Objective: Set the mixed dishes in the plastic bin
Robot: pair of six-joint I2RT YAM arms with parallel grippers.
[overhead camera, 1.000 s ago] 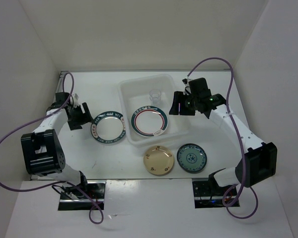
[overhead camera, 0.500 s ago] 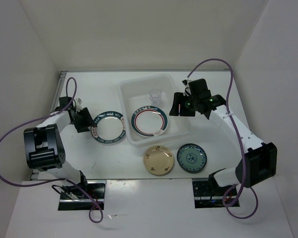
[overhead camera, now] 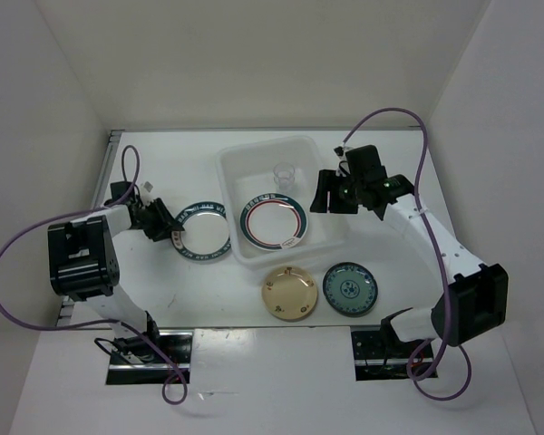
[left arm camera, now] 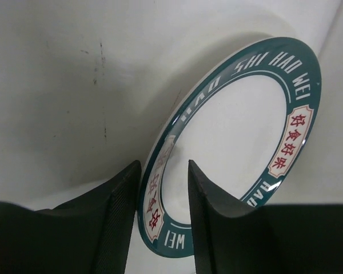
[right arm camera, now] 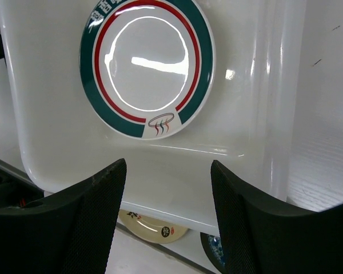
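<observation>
My left gripper (overhead camera: 168,227) is closing on the left rim of the white plate with a blue-green lettered rim (overhead camera: 204,232), left of the bin. In the left wrist view the plate (left arm camera: 240,131) is tilted, its rim between my fingers (left arm camera: 164,211). The translucent plastic bin (overhead camera: 228,165) holds the green-red rimmed plate (overhead camera: 272,222) and a clear cup (overhead camera: 283,174). My right gripper (overhead camera: 325,192) is open and empty over the bin's right side; its wrist view shows that plate (right arm camera: 147,63) and the bin wall (right arm camera: 263,85). The bowl and second cup are out of view.
A cream-yellow plate (overhead camera: 290,293) and a teal plate (overhead camera: 351,288) lie on the table in front of the bin; both peek under the bin's edge in the right wrist view, the cream plate (right arm camera: 151,225) left of the teal plate (right arm camera: 210,251). White walls enclose the table.
My left gripper moved down and right onto the lettered plate's left rim and is closing on it; the plate shifted slightly right and tilted. My right gripper barely moved.
</observation>
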